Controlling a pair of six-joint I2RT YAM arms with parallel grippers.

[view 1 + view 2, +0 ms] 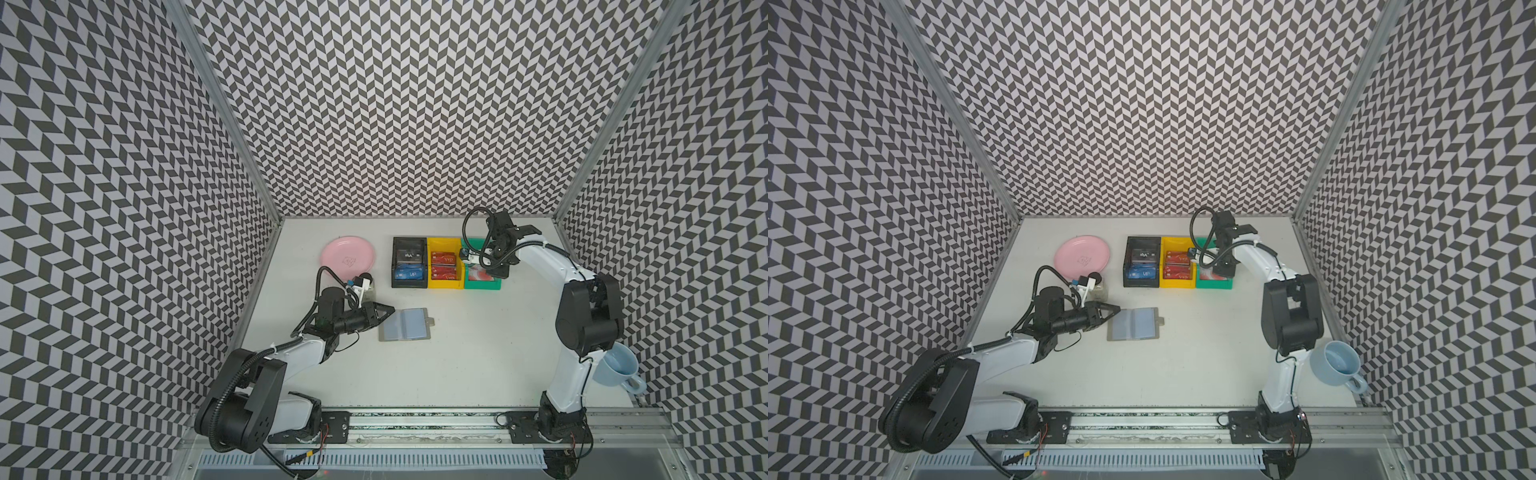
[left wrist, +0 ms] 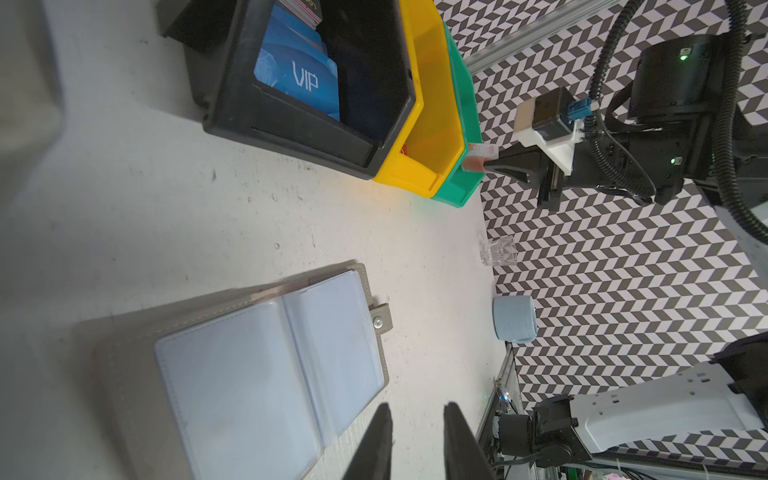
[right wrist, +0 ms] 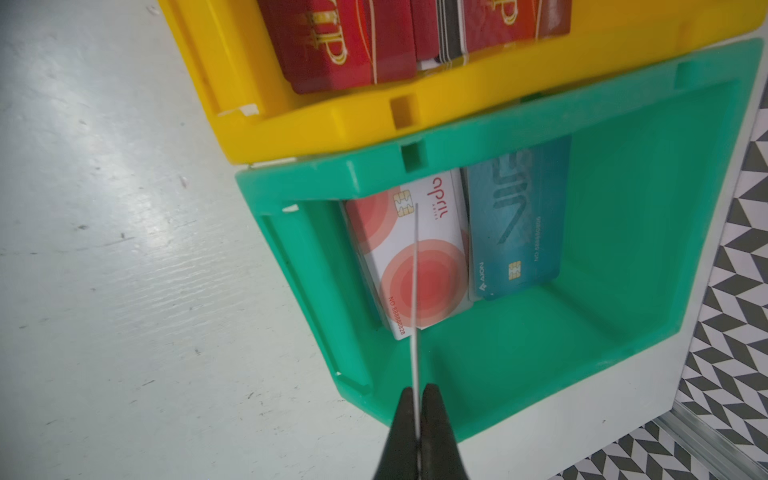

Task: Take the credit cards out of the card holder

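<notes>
In a top view the grey card holder (image 1: 406, 325) lies open and flat on the matte white table (image 1: 457, 365), its bluish clear sleeves facing up. It sits near three boxy plastic bins set side by side: a black bin (image 1: 395, 262), a yellow bin (image 1: 444, 286) and a green bin (image 1: 482, 286). The left gripper (image 1: 390, 310) is just beside the holder's corner.

In the left wrist view its tapered black fingers (image 2: 376, 440) stand narrowly apart, holding nothing, over the table beside the stitched holder's smooth sleeves. A glossy blue card (image 2: 299, 79) lies in the black bin.

In the right wrist view the right gripper (image 3: 417, 392) is pinched on a thin card (image 3: 416, 291), seen edge-on above the green bin. Inside that bin a white card (image 3: 444, 237) with red circles and a teal card (image 3: 515, 232) lie flat. Red cards (image 3: 332, 41) fill the yellow bin.
</notes>
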